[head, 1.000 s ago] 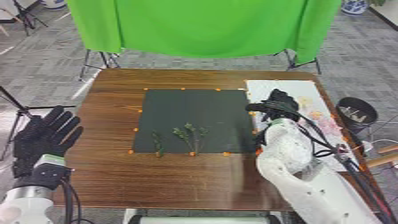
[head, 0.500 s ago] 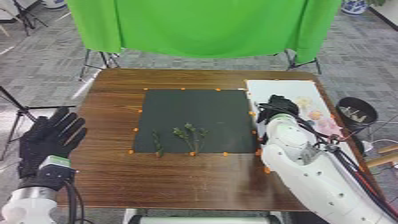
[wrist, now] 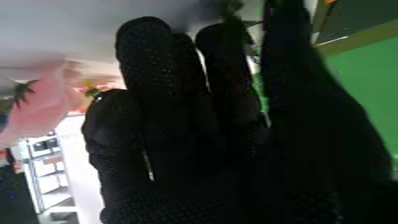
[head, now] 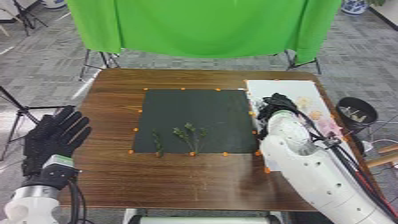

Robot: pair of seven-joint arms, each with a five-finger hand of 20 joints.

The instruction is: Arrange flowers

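My right hand is low over the left part of the white sheet, its fingers pointing roughly level. In the right wrist view, the right hand has nearly straight fingers, and a green leafy stem shows by the fingertips and thumb; whether they touch it I cannot tell. Pink flowers and pale blossoms lie on the sheet; one pink flower is near the hand in the wrist view. Green sprigs lie on the dark mat near its front edge. My left hand is open beside the table's left edge.
The brown wooden table has orange markers around the mat. A black bin stands off the table's right edge, and a green cloth hangs behind. A tripod stands at the left.
My right hand has come down from its outstretched pose a second ago, fingers now lower at the white sheet. The left hand has shifted slightly to the right.
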